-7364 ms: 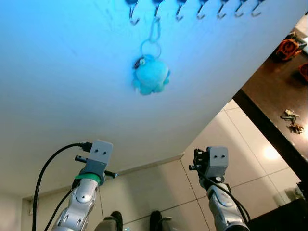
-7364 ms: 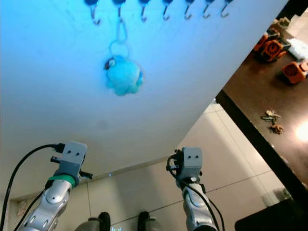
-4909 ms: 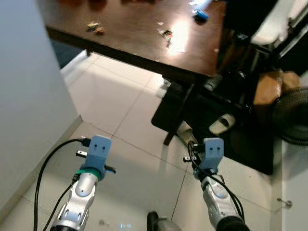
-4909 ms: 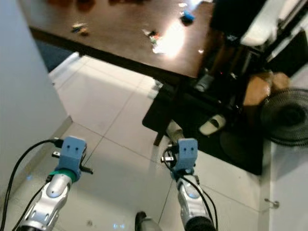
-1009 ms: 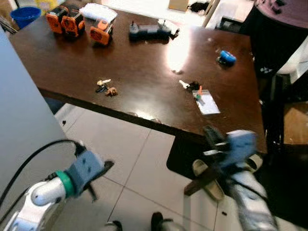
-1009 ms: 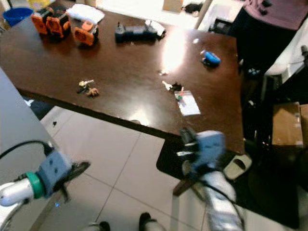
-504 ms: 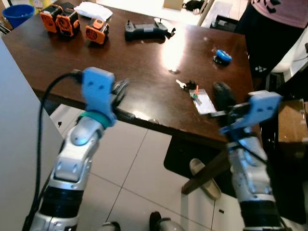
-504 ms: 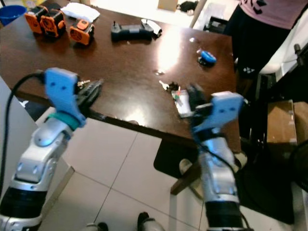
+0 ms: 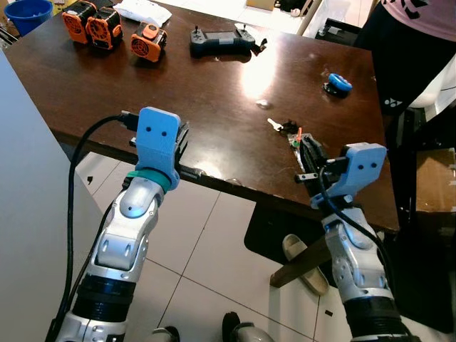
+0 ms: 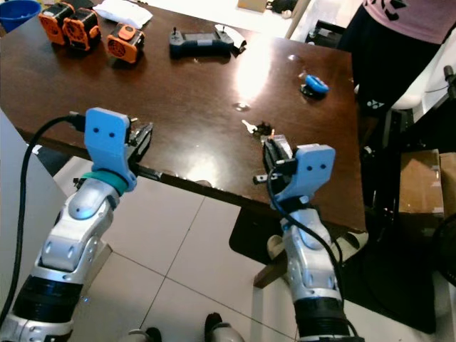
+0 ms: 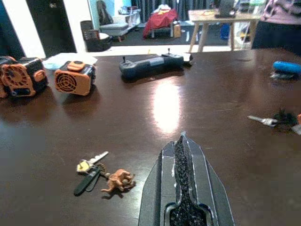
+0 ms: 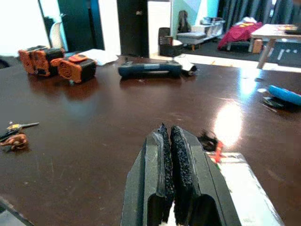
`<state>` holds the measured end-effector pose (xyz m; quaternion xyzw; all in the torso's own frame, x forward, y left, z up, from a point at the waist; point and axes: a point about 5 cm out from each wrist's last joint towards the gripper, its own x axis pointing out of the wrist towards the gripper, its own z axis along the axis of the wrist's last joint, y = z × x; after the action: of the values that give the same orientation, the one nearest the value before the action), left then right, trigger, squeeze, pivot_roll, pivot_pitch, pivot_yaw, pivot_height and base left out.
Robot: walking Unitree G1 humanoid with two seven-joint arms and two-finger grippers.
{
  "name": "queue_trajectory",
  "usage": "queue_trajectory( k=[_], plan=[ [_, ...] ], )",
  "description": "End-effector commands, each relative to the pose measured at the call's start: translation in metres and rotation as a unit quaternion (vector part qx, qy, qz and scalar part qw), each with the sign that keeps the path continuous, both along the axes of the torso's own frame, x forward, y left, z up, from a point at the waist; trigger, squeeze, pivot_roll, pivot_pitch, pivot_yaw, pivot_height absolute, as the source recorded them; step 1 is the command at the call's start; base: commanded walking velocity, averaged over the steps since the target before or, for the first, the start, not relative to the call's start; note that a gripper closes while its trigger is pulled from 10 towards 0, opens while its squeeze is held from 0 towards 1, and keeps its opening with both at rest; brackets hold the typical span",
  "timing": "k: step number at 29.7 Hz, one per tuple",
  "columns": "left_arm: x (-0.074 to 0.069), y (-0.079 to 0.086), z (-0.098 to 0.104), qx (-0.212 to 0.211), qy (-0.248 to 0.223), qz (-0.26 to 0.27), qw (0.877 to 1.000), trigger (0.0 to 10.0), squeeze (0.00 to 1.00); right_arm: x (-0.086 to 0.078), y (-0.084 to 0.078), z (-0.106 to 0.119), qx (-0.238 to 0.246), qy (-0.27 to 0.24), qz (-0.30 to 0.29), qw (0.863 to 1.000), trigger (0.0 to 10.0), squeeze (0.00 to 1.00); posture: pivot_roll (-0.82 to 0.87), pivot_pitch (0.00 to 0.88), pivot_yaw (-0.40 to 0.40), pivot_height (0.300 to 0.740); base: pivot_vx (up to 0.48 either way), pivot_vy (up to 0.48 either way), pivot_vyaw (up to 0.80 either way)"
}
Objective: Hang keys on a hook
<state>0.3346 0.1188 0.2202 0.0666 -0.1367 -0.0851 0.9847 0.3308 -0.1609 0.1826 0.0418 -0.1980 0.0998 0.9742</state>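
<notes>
Left eye view: a dark wooden table [image 9: 85, 85] spans the scene, with the robot standing at its near edge. At the far left sit a blue bucket [image 9: 27, 13] and three orange fan-like units [image 9: 107, 35]; a black handheld controller [image 9: 224, 40] lies farther along. The left gripper [image 11: 182, 155] is raised over the near edge with its fingers pressed together and empty. Just beyond it, in the left wrist view, lies the key bunch [image 11: 101, 173] with a small brown charm, flat on the wood and untouched. Toward the middle right, a second set of keys [image 9: 281, 127] rests beside a small clear bag [image 12: 240, 181]. The right gripper [image 12: 170, 141] hovers over that bag, its jaws closed on nothing. A blue object [image 9: 338, 83] lies near the far right edge, where a person [image 9: 413, 43] in a pink top stands. Judgement: the pick-up has not begun. Risks from here are descending with closed fingers and pushing the flat keys across the slick surface, or pinching only the charm so the bunch swings or slips free.
</notes>
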Motion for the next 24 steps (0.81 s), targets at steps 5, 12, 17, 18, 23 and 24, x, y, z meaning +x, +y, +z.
queue_trajectory(
  k=[5,12,17,18,23,24],
  plan=[
    [0.0008,-0.0086,-0.0047,0.005,0.005,-0.01,1.0,10.0,0.0,-0.0022,-0.0089,-0.0098,0.0,0.017,-0.019,1.0,10.0,0.0,-0.03,0.153,-0.015,0.74,0.352,0.0,-0.27],
    [0.0013,-0.0098,-0.0048,0.007,0.005,-0.011,1.0,10.0,0.0,-0.0027,-0.0084,-0.0112,-0.006,0.017,-0.019,1.0,10.0,0.0,-0.03,0.154,-0.015,0.74,0.364,0.0,0.0],
    [0.0013,-0.0103,-0.0061,0.01,0.006,-0.011,1.0,10.0,0.0,-0.0023,-0.008,-0.0118,-0.01,0.017,-0.019,1.0,10.0,0.0,-0.03,0.151,-0.016,0.74,0.362,0.0,0.0],
    [0.0013,-0.0105,-0.0066,0.011,0.006,-0.011,1.0,10.0,0.0,-0.0021,-0.008,-0.012,-0.011,0.017,-0.019,1.0,10.0,0.0,-0.03,0.151,-0.016,0.74,0.36,0.0,0.0],
    [0.0013,-0.0107,-0.0074,0.012,0.006,-0.01,1.0,10.0,0.0,-0.0017,-0.0079,-0.0123,-0.012,0.017,-0.018,1.0,10.0,0.0,-0.02,0.149,-0.017,0.74,0.352,0.0,0.0],
    [0.0014,-0.0106,-0.008,0.014,0.007,-0.009,1.0,10.0,0.0,-0.0016,-0.0076,-0.0123,-0.013,0.017,-0.018,1.0,10.0,0.0,-0.02,0.148,-0.017,0.74,0.277,0.0,0.0]
  ],
)
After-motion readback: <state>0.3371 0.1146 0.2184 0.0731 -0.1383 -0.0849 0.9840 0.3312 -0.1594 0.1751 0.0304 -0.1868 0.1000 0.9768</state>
